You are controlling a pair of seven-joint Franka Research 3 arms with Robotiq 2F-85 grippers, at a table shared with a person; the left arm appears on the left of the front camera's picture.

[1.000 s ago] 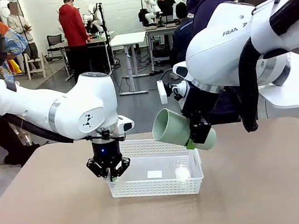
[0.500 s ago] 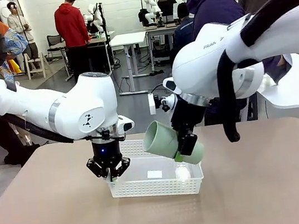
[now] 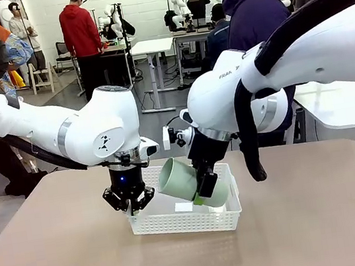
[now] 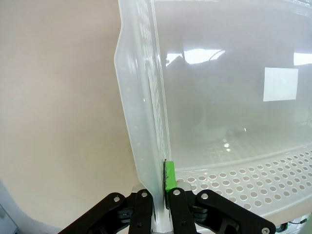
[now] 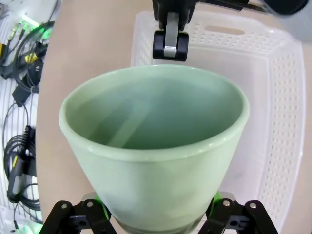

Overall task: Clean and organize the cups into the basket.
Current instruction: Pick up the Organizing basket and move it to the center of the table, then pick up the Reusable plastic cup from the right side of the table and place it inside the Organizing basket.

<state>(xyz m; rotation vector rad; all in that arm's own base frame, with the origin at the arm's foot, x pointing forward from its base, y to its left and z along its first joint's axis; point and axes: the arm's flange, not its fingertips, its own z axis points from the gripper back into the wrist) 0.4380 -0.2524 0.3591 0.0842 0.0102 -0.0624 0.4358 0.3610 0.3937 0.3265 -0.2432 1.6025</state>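
**Desk:** What are we seeing at the left gripper (image 3: 132, 208)?

**Photographer:** We are watching it pointing straight down and pinching the side wall of the white basket (image 3: 197, 219). Its jaws are drawn narrow on the thin plastic. One finger is sitting outside the wall, and a green pad (image 4: 169, 176) is pressing on the inside. The rest of the basket is lying flat on the tan table (image 3: 312, 226), stretching away from those fingers toward the other arm.

**Desk:** And the right gripper (image 3: 205, 188)?

**Photographer:** We are seeing it holding the mint green cup (image 3: 178, 180), with the fingers spread wide around the lower body, close to the base. The cup is tilting, its open mouth pointing away from the wrist and toward the left gripper, which is sitting just past the cup's rim.

**Desk:** Where is the cup sitting against the basket?

**Photographer:** We are finding it hanging over the basket, base end lowest and dipping toward the open tray beneath the fingers. Whether it is touching the floor of the basket we cannot tell.
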